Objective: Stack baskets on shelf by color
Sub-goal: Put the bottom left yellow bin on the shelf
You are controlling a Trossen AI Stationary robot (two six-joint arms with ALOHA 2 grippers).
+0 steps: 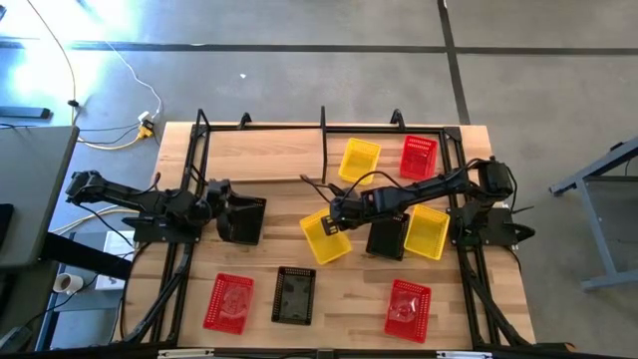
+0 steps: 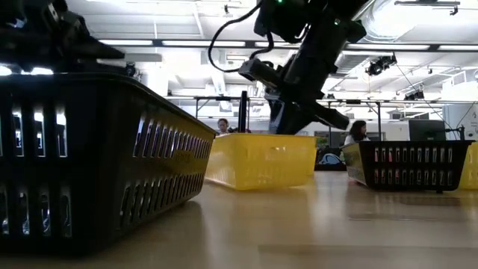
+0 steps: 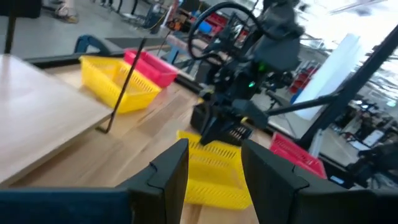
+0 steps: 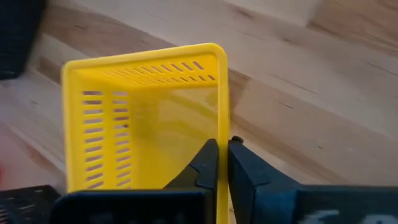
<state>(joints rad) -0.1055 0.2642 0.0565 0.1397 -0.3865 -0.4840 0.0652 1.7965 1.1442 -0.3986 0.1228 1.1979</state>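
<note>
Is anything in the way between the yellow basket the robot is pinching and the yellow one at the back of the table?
Nothing visible blocks it. The right end effector pinches the yellow basket's wall at table centre. Between it and the yellow basket at the back of the table lies bare wood, with only the shelf's thin black rail beside that path.

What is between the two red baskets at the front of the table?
In the high view, a black basket lies between the left red basket and the right red basket.
</note>
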